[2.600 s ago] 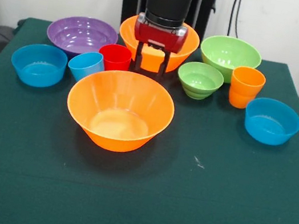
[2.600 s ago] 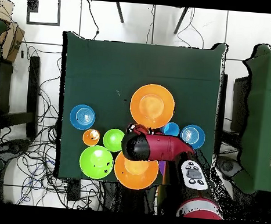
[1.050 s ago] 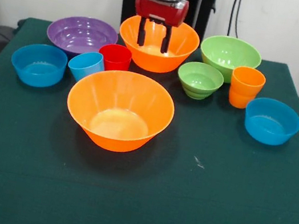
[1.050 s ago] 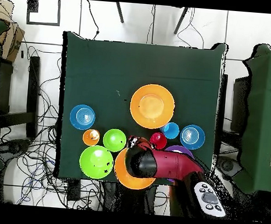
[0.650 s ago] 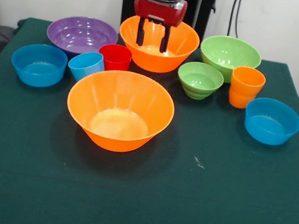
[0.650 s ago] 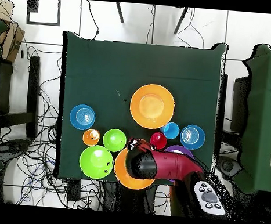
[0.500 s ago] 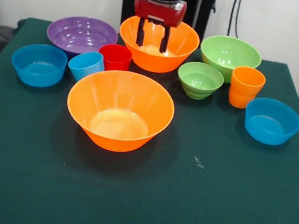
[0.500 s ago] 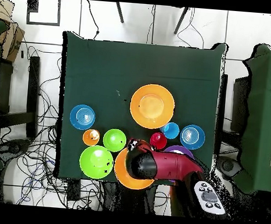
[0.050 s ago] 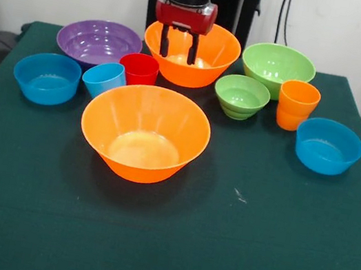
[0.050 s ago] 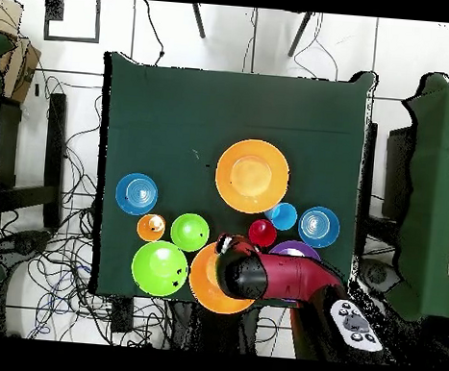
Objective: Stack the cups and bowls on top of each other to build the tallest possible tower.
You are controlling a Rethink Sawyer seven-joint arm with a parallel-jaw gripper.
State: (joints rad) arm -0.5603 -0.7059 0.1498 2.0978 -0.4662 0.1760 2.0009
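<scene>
- I see my gripper hanging over the far orange bowl, its two dark fingers spread apart with nothing between them, tips dipping just inside the bowl's rim.
- In the front view, just below the gripper and to its left stands the red cup, with the light blue cup leaning beside it on the left.
- Left of the gripper, behind those cups, the purple bowl sits upright; further left and nearer the camera is a small blue bowl.
- Right of the gripper sits the large green bowl, with the small green bowl in front of it and the orange cup just beside that.
- Far right and nearer is the second small blue bowl.
- Straight in front of the gripper, well towards the camera, the other large orange bowl stands alone on the green table.
- Nothing is stacked; every piece rests on the cloth separately.
- From overhead, the arm covers part of the far orange bowl and purple bowl.
</scene>
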